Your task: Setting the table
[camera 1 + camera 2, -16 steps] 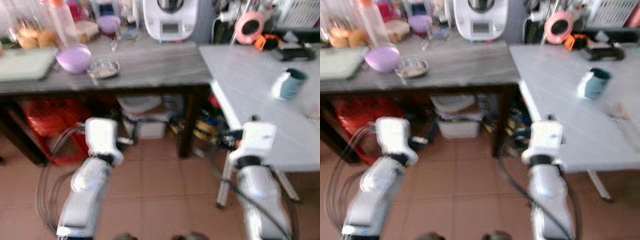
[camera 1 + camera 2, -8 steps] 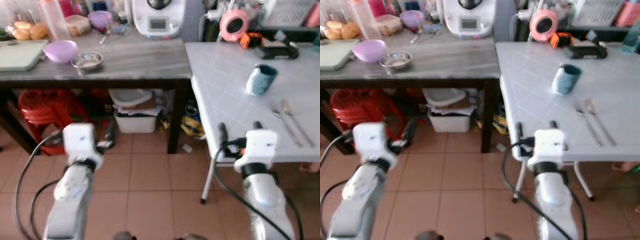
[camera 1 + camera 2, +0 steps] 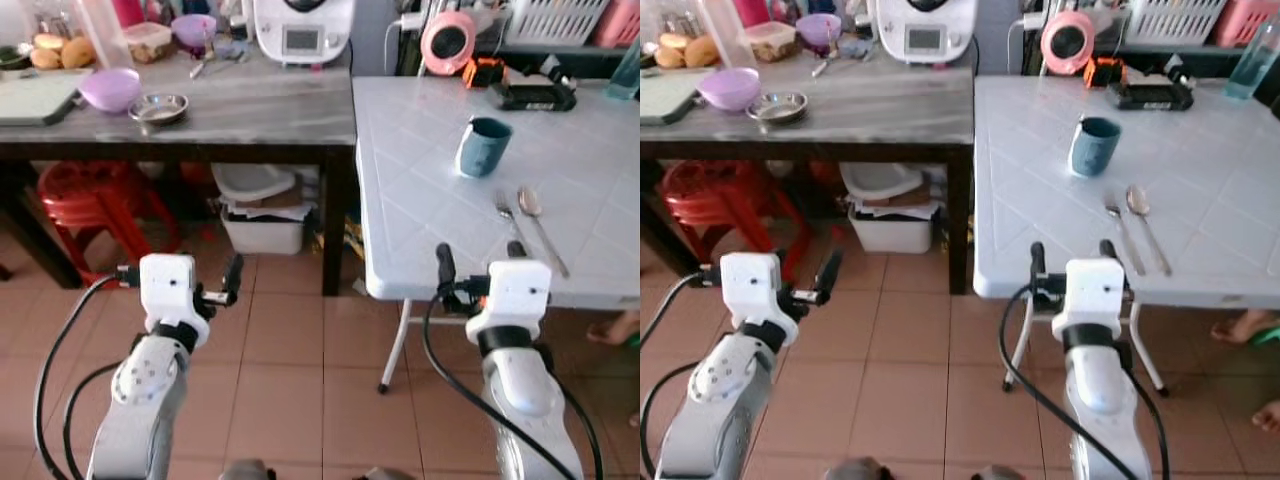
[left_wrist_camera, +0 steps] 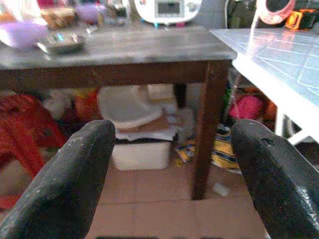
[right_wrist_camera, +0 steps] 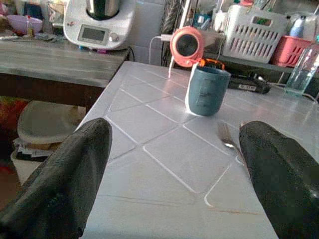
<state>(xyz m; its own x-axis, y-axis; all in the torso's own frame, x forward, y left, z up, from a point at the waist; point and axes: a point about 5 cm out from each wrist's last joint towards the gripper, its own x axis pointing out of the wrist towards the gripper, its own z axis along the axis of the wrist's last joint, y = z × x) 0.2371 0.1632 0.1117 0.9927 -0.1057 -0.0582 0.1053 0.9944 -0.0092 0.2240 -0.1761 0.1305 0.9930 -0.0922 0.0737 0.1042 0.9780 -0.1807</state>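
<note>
Terracotta tile floor. White tiled-pattern folding worktop on the right, thin metal legs. Dark wood table with grey stone-look top, far left, butted against the white one's left edge. Under it: red plastic stools, a white storage box with a lid, clutter. White basket and pink basket on a far shelf. Bright, even light.

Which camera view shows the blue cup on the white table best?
The right wrist view: the blue cup is close and large on the white table. Both eye views show it smaller, from above, near the fork and spoon.
</note>
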